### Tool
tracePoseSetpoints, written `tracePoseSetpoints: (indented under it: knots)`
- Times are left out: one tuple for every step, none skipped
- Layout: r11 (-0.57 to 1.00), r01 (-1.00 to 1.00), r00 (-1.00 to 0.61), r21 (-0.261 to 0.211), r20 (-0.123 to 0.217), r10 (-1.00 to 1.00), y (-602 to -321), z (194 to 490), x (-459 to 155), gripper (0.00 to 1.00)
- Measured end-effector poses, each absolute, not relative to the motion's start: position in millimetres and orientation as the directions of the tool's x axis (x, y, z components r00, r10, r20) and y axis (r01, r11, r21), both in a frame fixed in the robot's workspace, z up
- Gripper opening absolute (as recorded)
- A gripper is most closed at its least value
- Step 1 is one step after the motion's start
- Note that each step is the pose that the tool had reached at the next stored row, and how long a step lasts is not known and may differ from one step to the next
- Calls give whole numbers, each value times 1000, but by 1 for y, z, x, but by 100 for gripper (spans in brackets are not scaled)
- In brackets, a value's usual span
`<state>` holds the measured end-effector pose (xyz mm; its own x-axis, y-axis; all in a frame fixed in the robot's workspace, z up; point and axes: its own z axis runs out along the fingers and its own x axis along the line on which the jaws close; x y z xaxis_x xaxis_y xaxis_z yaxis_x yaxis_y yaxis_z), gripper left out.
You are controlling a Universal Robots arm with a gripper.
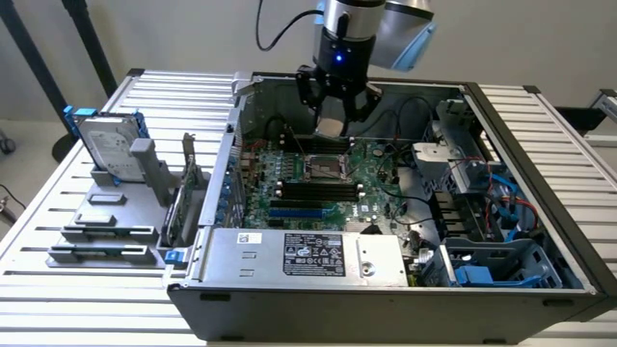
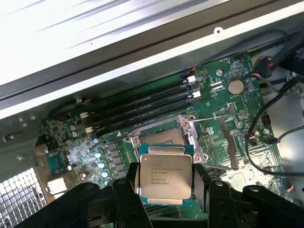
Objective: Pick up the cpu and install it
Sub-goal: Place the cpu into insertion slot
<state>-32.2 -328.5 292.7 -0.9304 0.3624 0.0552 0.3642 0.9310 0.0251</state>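
The gripper (image 1: 334, 121) grips the cpu (image 2: 165, 179), its black fingers (image 2: 129, 190) pressed against two opposite edges and the printed silver top facing the wrist camera. The chip hangs over the far part of the motherboard (image 1: 376, 184), above the open socket (image 1: 326, 168) and clear of it. The open computer case (image 1: 386, 318) sits on the slatted tabletop (image 1: 97, 303). A hard drive (image 1: 108, 144) stands at the exterior view's left.

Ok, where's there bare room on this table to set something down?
Bare table slats lie on the exterior view's right of the computer case, behind the hard drive, and on the near side of the grey rack. Inside the case it is crowded: cables, and the gripper holding the cpu over the motherboard.
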Motion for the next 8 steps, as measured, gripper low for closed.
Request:
tracePoseSetpoints:
  knots:
    - [924, 381, -924, 25, 55, 379, -329, 292, -32, 55]
    - [917, 397, -917, 25, 55, 396, -329, 292, -32, 55]
    - [910, 414, -909, 25, 55, 412, -329, 291, -32, 55]
    - [902, 430, -902, 25, 55, 428, -329, 290, -32, 55]
    - [895, 446, -894, 25, 55, 445, -329, 290, -32, 55]
    - [886, 462, -886, 25, 55, 461, -329, 289, -32, 55]
    - [877, 480, -877, 25, 55, 478, -329, 289, -32, 55]
    - [868, 495, -868, 25, 55, 494, -329, 288, -32, 55]
